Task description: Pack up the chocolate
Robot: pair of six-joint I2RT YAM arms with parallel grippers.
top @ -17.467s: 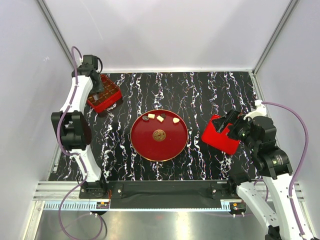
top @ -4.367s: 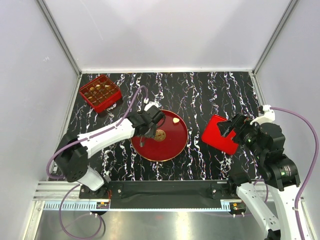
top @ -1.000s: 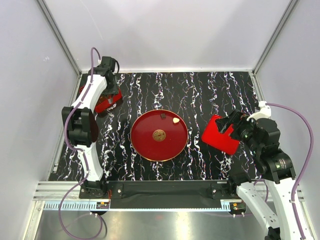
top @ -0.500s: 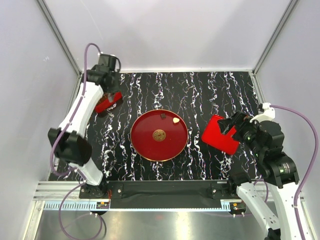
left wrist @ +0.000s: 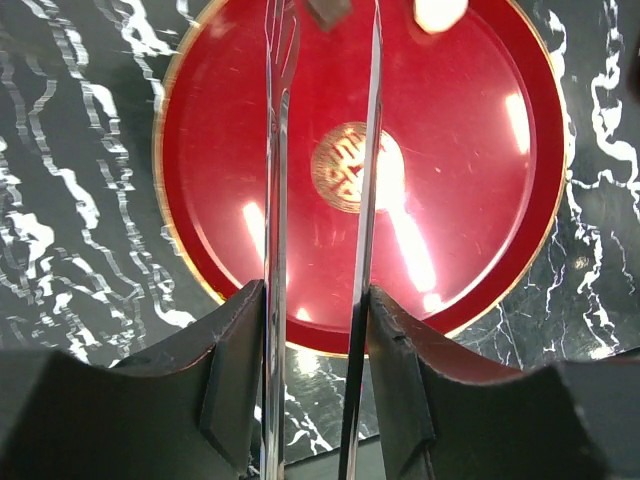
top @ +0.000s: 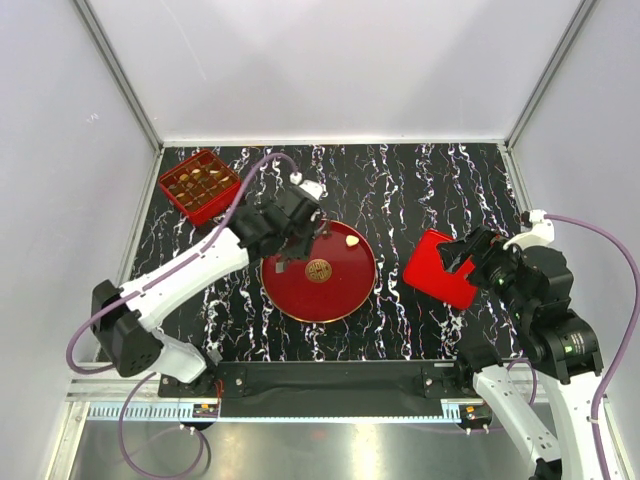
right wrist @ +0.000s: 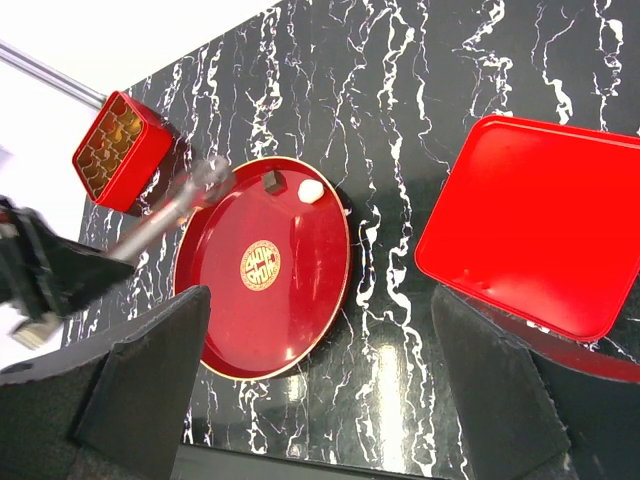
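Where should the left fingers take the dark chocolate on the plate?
Pinch its opposite flat sides from above. The dark chocolate is a small square block lying flat on the plate, apart from the cream piece; the left fingers frame it.

Left tool [left wrist: 323, 40] slightly parted, right tool [right wrist: 320, 400] spread wide

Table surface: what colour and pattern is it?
The table is black with white marble-like streaks, best seen in the top external view.
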